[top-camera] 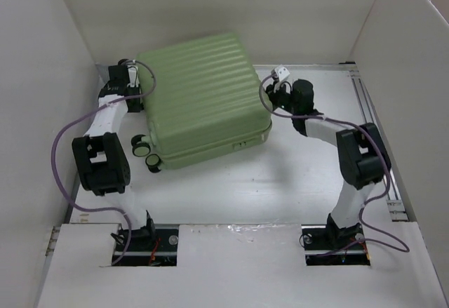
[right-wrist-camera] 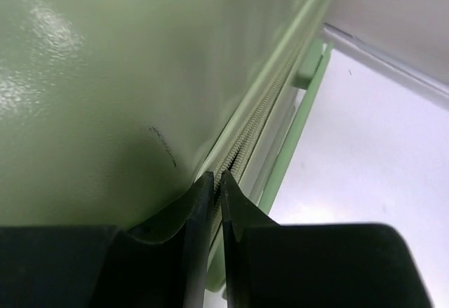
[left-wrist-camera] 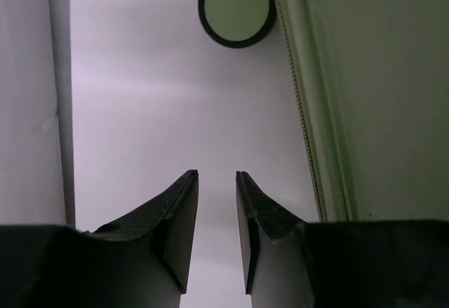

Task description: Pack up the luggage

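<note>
The luggage (top-camera: 200, 97) is a light green ribbed suitcase lying closed on the white table, its black wheels (top-camera: 144, 146) toward the near left. My left gripper (top-camera: 128, 76) is at its far left corner. In the left wrist view the left gripper (left-wrist-camera: 217, 175) is open and empty, with the shell (left-wrist-camera: 379, 76) to its right and one wheel (left-wrist-camera: 236, 8) ahead. My right gripper (top-camera: 275, 90) is against the suitcase's right side. In the right wrist view the right gripper (right-wrist-camera: 217, 178) is shut, its tips on the zipper line (right-wrist-camera: 263, 115). Anything between the tips is hidden.
White walls (top-camera: 42, 76) enclose the table on the left, back and right. A metal rail (top-camera: 375, 122) runs along the right side of the table. Purple cables loop off both arms. Bare tabletop (top-camera: 231, 196) lies between the suitcase and the arm bases.
</note>
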